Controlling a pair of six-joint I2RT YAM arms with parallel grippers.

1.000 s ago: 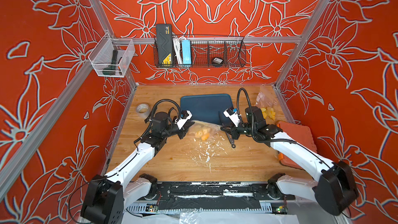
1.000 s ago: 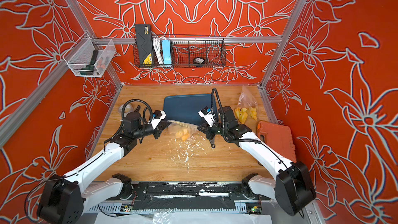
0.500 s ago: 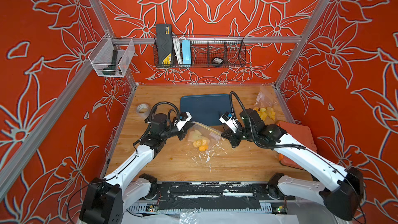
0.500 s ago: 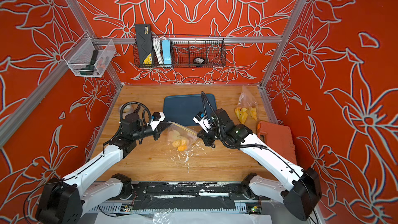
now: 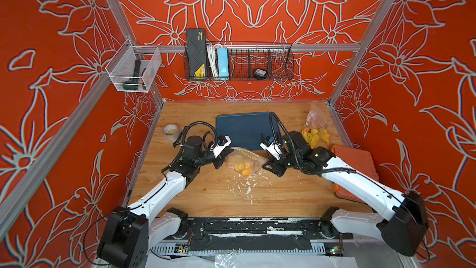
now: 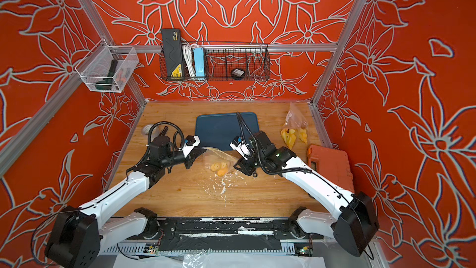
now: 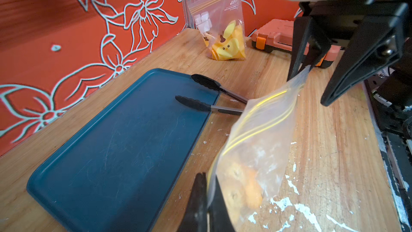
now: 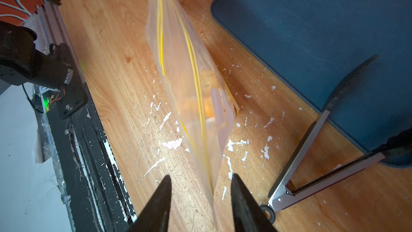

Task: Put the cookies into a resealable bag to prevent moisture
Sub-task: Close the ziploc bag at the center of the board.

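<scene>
While the resealable bag (image 7: 263, 135) hangs between both arms, left hand (image 7: 207, 183): clenched on one top corner of the bag at the bottom centre of the left wrist view, bearing its weight.
Right hand (image 8: 200, 176): released; fingers spread at the bottom of the right wrist view, the opposite bag corner lying loose between them, not pinched.
Bag: slanted, yellow zip lines running from hand to hand; lower corner appears to rest on the tabletop (image 5: 206, 197), centre of both top views.
Cookies (image 5: 242, 167): inside the bag, gathered at its lowest part, which the tilted hold likely keeps away from the mouth.
Seal: state not discernible.
Tongs (image 7: 209, 106): tips lying on the blue tray (image 7: 122, 141), upper centre of the left wrist view; no cookies visible on it.
Judgement: loading looks finished; closing the zip likely remains.
</scene>
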